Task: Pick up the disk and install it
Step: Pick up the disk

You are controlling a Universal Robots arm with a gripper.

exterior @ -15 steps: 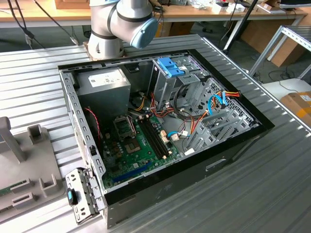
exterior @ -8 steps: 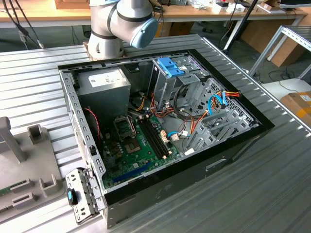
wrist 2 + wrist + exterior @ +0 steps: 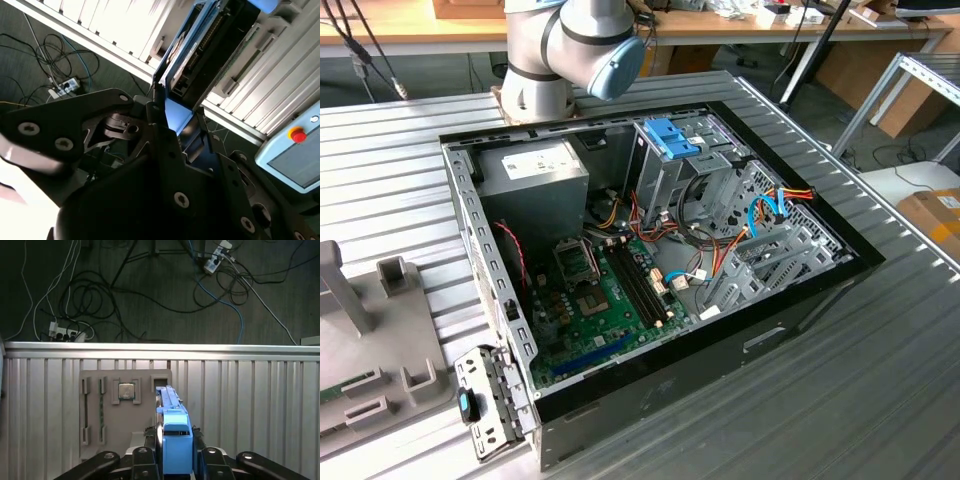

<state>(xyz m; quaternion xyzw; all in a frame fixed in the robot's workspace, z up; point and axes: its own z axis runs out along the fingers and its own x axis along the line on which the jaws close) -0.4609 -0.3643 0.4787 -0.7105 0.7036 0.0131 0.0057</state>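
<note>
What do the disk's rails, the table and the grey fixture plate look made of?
The rails on the disk: light-blue plastic, smooth with a soft sheen. The table: likely aluminium, silvery, matte, ribbed. The grey fixture plate: matte, probably plastic; hard to be sure.

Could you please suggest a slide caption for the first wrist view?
The gripper shut on the disk, seen edge-on, with the grey fixture plate and ribbed table behind.

No print is legible anywhere. The power supply (image 3: 548,188) bears a white sticker (image 3: 526,160) (lettering too fine to make out). The disk (image 3: 170,401), seen edge-on in the first wrist view, offers nothing readable either.
</note>
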